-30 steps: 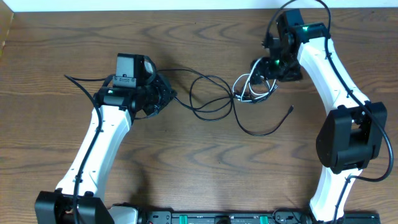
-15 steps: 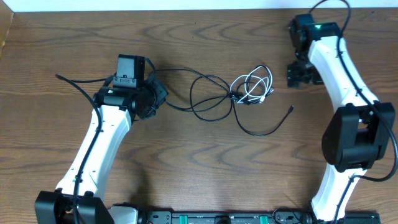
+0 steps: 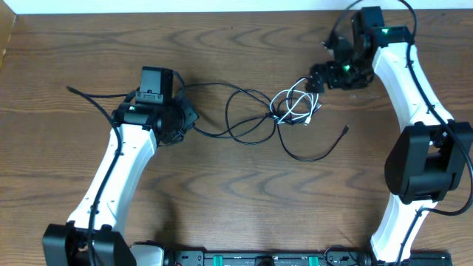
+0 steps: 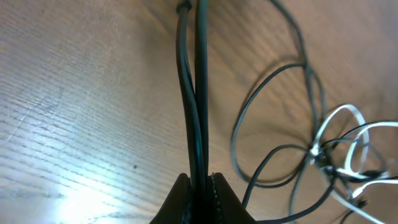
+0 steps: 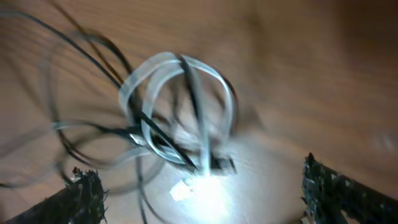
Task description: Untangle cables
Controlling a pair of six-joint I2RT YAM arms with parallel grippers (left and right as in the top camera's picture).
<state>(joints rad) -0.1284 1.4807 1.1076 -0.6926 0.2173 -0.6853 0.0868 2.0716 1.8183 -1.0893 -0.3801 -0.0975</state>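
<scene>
Wood-grain table (image 3: 236,192) fills the scene under both arms, and the cables are laid across its upper middle, between the two grippers. The left gripper (image 3: 183,118) is clamped on the black cables (image 3: 247,122). In its wrist view two dark lengths are pinched between the jaws and run straight away from them. That end appears to be held as an anchor, so that slack can be taken up when the far side is pulled.

The right gripper (image 3: 319,77) is held just above the white cable (image 3: 297,103) with its jaws spread wide and nothing between them. It is judged to be placed for a grab at the white loops.

The white cable is coiled into a few small loops and crossed by black lengths at a tight knot (image 5: 144,138), though blur in the right wrist view leaves the exact crossings uncertain. Wide black loops are spread leftward from the tangle. One black tail ending in a small plug (image 3: 346,130) lies free toward the right.
</scene>
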